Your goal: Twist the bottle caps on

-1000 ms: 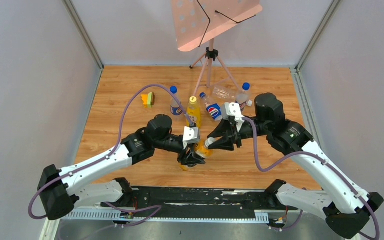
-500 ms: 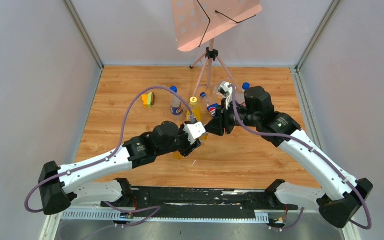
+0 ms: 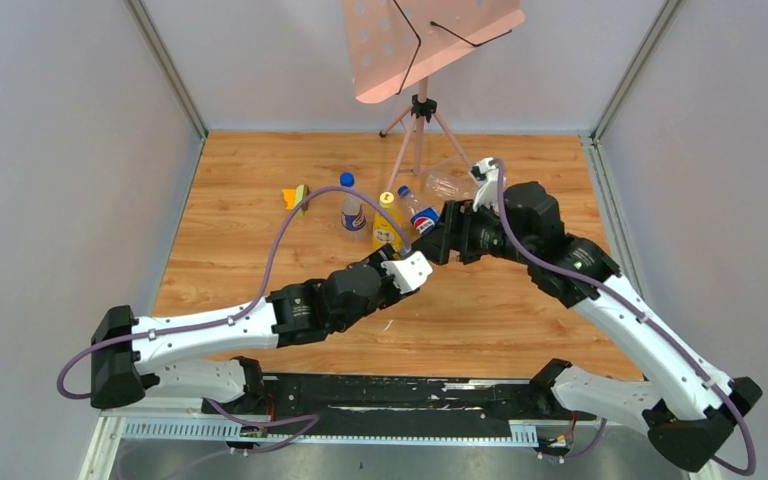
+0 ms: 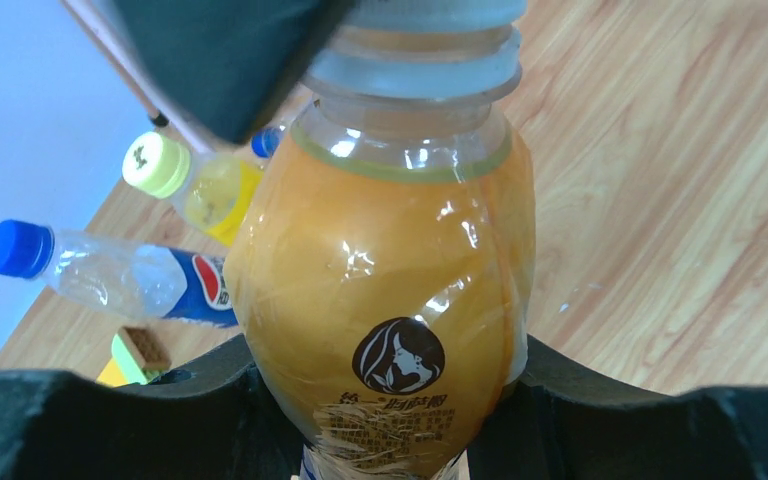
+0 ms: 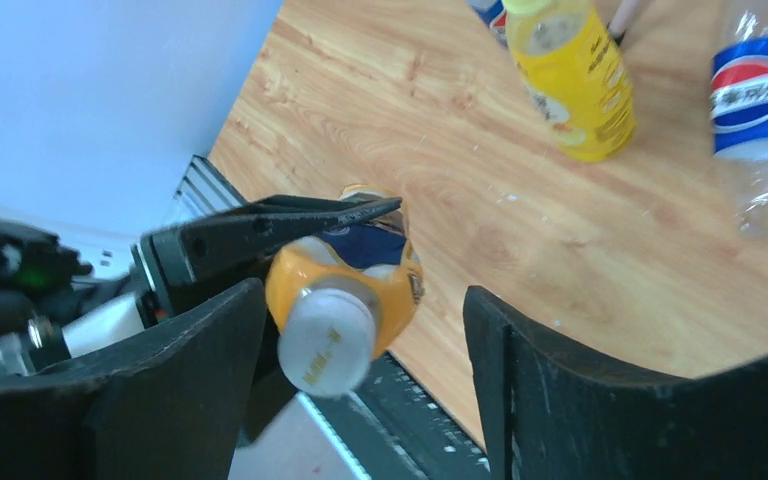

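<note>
My left gripper (image 4: 385, 400) is shut on the amber-brown bottle (image 4: 380, 260), one jaw pressed to each side of its lower body. A white cap (image 5: 325, 340) sits on the bottle's neck. My right gripper (image 5: 362, 295) is open around that cap, which lies close to the left finger (image 5: 190, 370) without being pinched. From above, the two grippers meet at mid-table, left gripper (image 3: 412, 268) and right gripper (image 3: 438, 245), and hide the bottle. A yellow bottle (image 3: 388, 222) with a yellow cap (image 3: 386, 198) stands just behind them. A clear blue-label bottle (image 3: 352, 210) wears a blue cap (image 3: 346, 180).
A Pepsi bottle (image 3: 420, 215) with a blue cap lies on the wood beside the yellow one, and a clear bottle (image 3: 450, 185) lies further back. A tripod music stand (image 3: 420, 110) rises at the far centre. A yellow-green block (image 3: 295, 197) rests at the left.
The right gripper has opened and let go of the white cap. Both grippers have moved away from the near edge toward the standing bottles, the left still carrying the amber bottle.
</note>
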### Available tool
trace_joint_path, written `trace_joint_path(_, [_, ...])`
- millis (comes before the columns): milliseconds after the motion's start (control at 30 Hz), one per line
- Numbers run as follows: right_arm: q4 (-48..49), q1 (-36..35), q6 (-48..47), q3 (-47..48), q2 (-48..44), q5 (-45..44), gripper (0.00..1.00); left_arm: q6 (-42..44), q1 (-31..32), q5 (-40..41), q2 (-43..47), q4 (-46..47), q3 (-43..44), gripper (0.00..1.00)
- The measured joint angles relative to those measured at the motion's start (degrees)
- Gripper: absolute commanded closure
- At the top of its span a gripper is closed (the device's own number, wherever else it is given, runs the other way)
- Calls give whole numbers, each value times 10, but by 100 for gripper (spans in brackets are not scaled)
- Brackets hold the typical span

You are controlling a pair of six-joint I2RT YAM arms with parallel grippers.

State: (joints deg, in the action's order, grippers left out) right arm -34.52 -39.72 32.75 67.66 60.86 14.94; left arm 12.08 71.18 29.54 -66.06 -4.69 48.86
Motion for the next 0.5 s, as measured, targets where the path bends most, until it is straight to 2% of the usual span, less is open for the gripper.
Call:
trace_joint_path(100, [0, 0, -55, -7, -45, -8, 26, -14, -12, -43, 10, -19, 17, 93])
trace_joint_path(267, [1, 0, -175, -32, -113, -2, 28, -50, -82, -163, 31, -61, 35, 93])
trace_joint_path(367, [0, 0, -257, -49, -141, 31, 29, -58, -112, -248, 38, -91, 38, 93])
trace_joint_path(500, [-8, 0, -363, -51, -160, 108, 31, -50, -121, -367, 38, -136, 53, 93])
